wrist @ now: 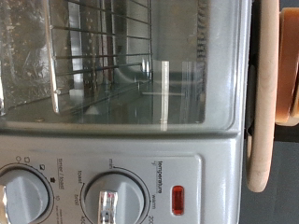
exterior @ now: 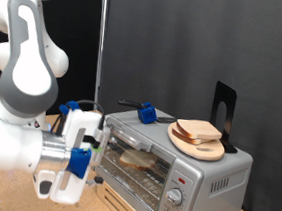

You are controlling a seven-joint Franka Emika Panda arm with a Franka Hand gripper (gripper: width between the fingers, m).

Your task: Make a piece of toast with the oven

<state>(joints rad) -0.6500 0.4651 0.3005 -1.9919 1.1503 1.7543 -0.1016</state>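
The silver oven (exterior: pixel 170 174) stands at the exterior view's right on a wooden table. Its glass door looks shut, and a tan slice-like shape (exterior: pixel 139 161) shows behind the glass on the rack. Two pieces of toast (exterior: pixel 199 130) lie on a round wooden plate (exterior: pixel 195 145) on the oven's roof. My gripper (exterior: pixel 94 153) hovers just in front of the door's left side, touching nothing that I can see. The wrist view shows the oven's glass door (wrist: pixel 112 65), wire rack, two knobs (wrist: pixel 117 194) and red mark (wrist: pixel 177 198) up close. My fingers do not show there.
A blue clamp-like part (exterior: pixel 146 113) and a black upright stand (exterior: pixel 224 109) sit on the oven's roof. A dark curtain hangs behind. The plate's edge (wrist: pixel 266 93) shows in the wrist view. Bare wooden table (exterior: pixel 2 195) lies below my arm.
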